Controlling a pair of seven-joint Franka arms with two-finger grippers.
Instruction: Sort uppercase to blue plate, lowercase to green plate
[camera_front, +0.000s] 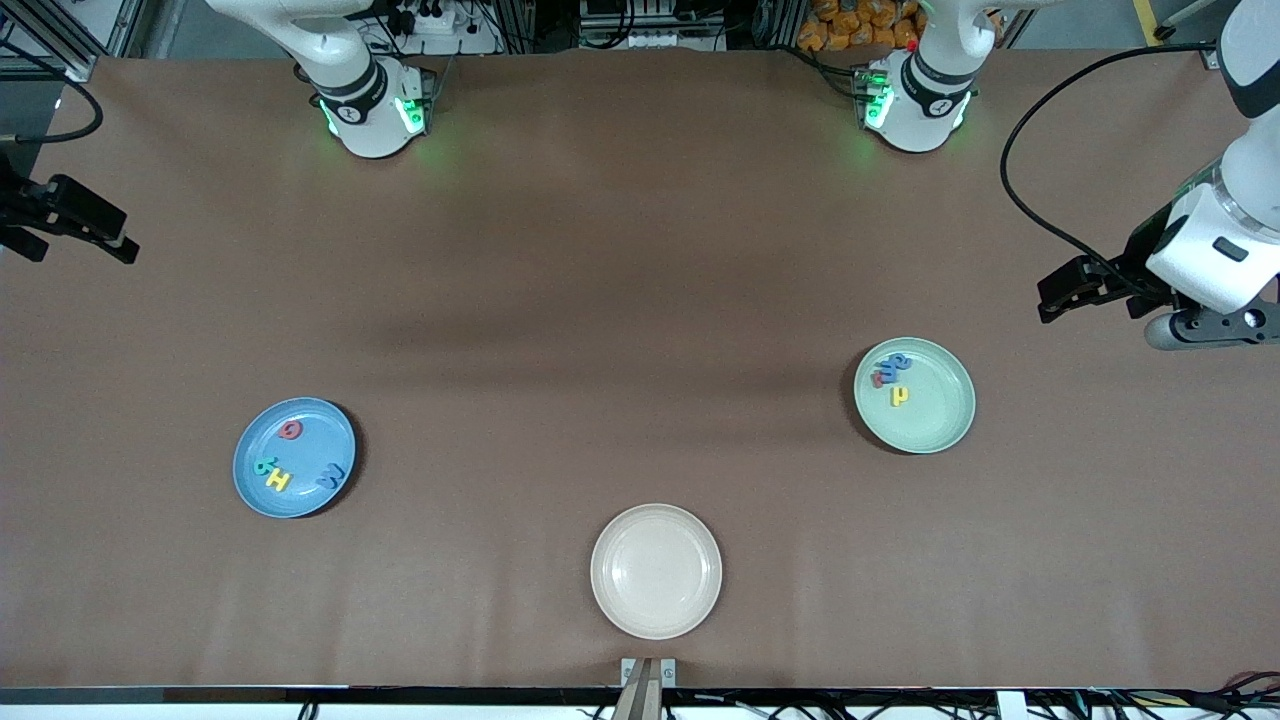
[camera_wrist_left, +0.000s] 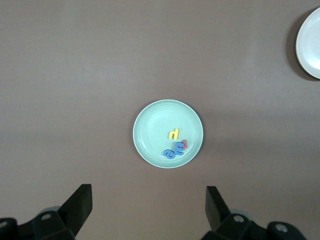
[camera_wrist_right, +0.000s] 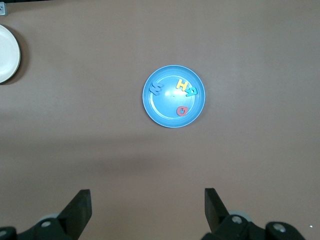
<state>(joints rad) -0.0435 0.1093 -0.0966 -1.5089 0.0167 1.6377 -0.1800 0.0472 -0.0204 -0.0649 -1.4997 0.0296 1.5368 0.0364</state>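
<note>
Front view: the only writing to read is the toy letters themselves. On the blue plate (camera_front: 294, 457), toward the right arm's end of the table, lie a red Q (camera_front: 290, 429), a green R (camera_front: 265, 466) touching a yellow H (camera_front: 278, 481), and a blue W (camera_front: 330, 475) near the rim. On the green plate (camera_front: 914, 395), toward the left arm's end, a blue m (camera_front: 901, 361) overlaps a red w (camera_front: 878, 379), with a blue a on the m's other side and a yellow h-like letter (camera_front: 900, 395) just beside them. A beige plate (camera_front: 656, 570) sits nearest the camera, between the two and well apart from both. The brown table cover (camera_front: 620, 280) is plain and lightly creased; racks and cables line the edge by the bases. The left gripper (camera_front: 1062, 290) waits at its end of the table, the right gripper (camera_front: 80, 225) at the other edge — wide bare cloth lies between the plates.

Left wrist view: the left gripper (camera_wrist_left: 149, 207) hangs high over the table with jaws spread and nothing between them; the green plate (camera_wrist_left: 150, 120) with its four small letters lies below, ringed by bare cloth, the beige plate (camera_wrist_left: 310, 42) at the frame's edge.

Right wrist view: the right gripper (camera_wrist_right: 147, 207) hangs likewise, jaws apart and empty, over the blue plate (camera_wrist_right: 165, 107) — H (camera_wrist_right: 182, 85), R (camera_wrist_right: 193, 91), Q (camera_wrist_right: 182, 111) and W (camera_wrist_right: 156, 89) all inside its rim.
</note>
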